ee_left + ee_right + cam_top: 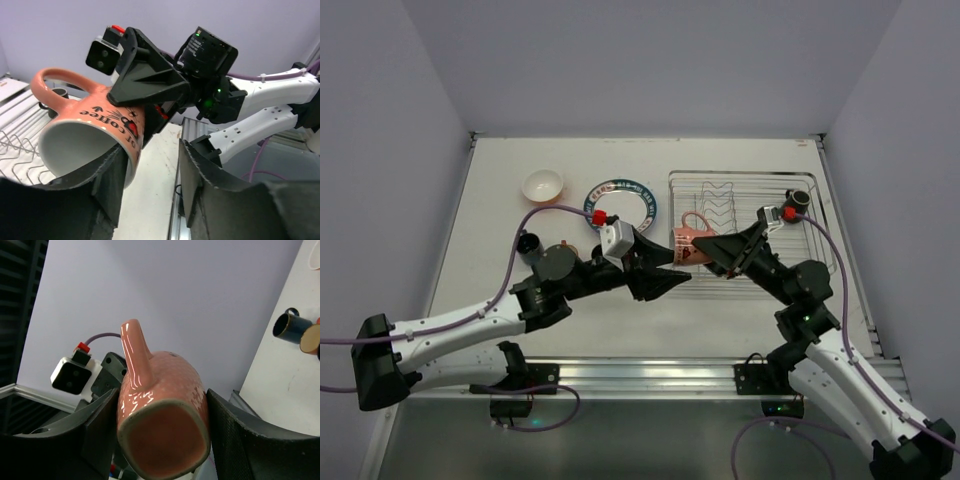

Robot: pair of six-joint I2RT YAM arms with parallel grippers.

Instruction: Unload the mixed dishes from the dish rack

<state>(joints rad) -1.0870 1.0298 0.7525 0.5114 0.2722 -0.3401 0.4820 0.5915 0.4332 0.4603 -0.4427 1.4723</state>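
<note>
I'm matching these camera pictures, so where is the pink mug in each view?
Top external: mug at centre, at the rack's near-left corner.
Left wrist: mug left of centre, mouth toward the camera.
Right wrist: mug low centre, base toward the camera.
Shared landmark: its handle, seen in all three.

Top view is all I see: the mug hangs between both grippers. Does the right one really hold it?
Observer: Yes. The right wrist view shows the right gripper shut on the mug, near its base.
Operator: And the left gripper?
Observer: The left gripper is open. Its fingers straddle the mug's wall, with a gap left.
Operator: Anything inside the mug?
Observer: No, its white inside looks empty.
</note>
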